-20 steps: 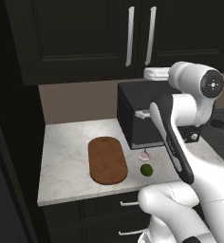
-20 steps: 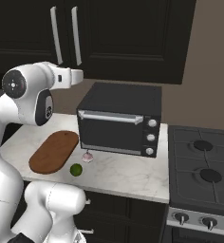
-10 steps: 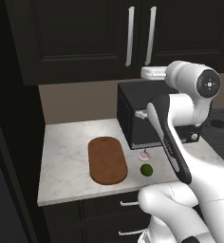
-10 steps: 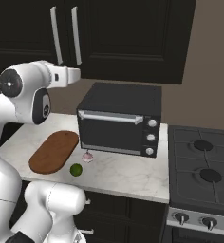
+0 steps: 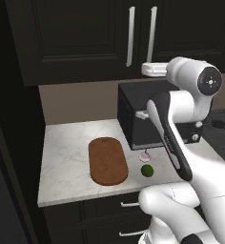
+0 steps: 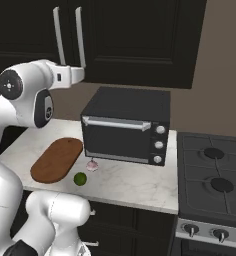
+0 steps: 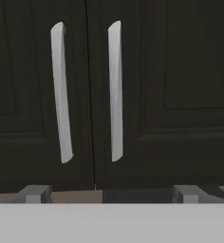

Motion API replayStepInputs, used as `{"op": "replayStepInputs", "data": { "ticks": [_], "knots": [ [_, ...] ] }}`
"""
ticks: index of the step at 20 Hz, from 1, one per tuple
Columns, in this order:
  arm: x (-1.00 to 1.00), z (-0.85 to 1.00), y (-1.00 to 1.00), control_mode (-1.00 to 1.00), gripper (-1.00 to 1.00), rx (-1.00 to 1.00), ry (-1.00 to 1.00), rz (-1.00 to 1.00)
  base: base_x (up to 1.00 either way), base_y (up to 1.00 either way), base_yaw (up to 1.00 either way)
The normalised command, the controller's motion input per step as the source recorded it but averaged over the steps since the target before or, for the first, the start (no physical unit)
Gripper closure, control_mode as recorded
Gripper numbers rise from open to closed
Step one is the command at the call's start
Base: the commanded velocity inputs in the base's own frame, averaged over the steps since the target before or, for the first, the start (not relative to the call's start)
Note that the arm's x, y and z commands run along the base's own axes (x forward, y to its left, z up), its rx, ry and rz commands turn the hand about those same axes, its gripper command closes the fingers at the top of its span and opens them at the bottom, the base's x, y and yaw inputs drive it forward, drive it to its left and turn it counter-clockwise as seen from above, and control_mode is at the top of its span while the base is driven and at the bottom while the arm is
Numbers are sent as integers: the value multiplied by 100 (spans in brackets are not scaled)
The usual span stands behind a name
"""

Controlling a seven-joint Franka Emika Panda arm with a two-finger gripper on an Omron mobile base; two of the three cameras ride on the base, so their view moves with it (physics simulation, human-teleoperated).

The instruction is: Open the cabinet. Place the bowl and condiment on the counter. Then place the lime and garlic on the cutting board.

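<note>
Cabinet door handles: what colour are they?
Silver handles on the near-black cabinet; clearest in the hand view.

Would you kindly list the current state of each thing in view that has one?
cabinet: both doors closed.
toaster oven: door shut.
end effector: open, empty, facing the cabinet handles.
cutting board: bare.
lime: on the counter.
garlic: on the counter.

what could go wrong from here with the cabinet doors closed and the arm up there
1. The open gripper faces the seam between the two handles of the closed cabinet; it sits below them, so closing now would likely grab nothing.
2. The two handles stand close together, so the fingers might catch both or the wrong one.
3. The lime and garlic lie loose near the counter edge by the toaster oven; a low arm swing could knock them off.
</note>
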Motion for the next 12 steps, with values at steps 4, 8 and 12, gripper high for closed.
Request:
{"op": "replayStepInputs", "data": {
  "ticks": [4, 8, 12],
  "knots": [
    [6, 11, 7, -100, -100, -5, -1, 0, 0, 0, 0],
    [34, 4, 1, -100, -100, -3, 0, 0, 0, 0, 0],
    [52, 1, -3, -100, -100, -4, 0, 0, 0, 0, 0]
  ]
}}
